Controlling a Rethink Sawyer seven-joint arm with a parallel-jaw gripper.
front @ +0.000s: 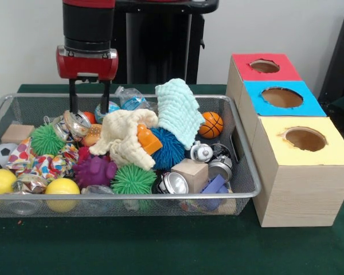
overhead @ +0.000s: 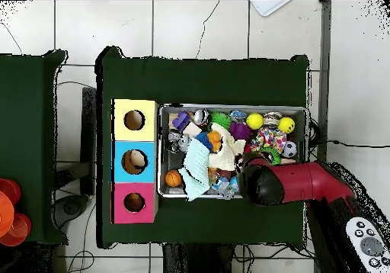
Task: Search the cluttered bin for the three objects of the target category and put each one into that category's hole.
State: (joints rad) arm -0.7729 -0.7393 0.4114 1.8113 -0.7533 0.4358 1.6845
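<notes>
1. Bin (front: 241,192) first: you have a wire mesh basket on the green table (front: 160,246), crammed with toys, cloths and cans.
2. Your gripper (front: 89,110) hangs over the bin's back-left corner in the front view, its two black fingers (front: 73,96) spread apart and pointing straight down, with nothing between them.
3. Just below those fingertips lies a crushed silver can (front: 75,124), beside a green spiky ball (front: 47,139).
4. Look at the soft items: a cream cloth (front: 124,139) is draped over the middle of the pile, and a mint cloth (front: 179,110) leans up against the back wall, partly over a blue spiky ball (front: 169,149).
5. More balls show: a small basketball (front: 211,124) at the right rear, two yellow balls (front: 61,188) at the front left, a purple spiky ball (front: 95,170), and a soccer ball (front: 0,153) at the far left.
6. A wooden block (front: 190,172) and another can (front: 172,183) sit near the front right.
7. Beside the bin, touching its right end, stands the box row: a red hole (front: 264,66), a blue hole (front: 282,97) and a yellow hole (front: 305,138).
8. From overhead, something pale shows inside the blue hole (overhead: 135,162); you cannot tell what it is.
</notes>
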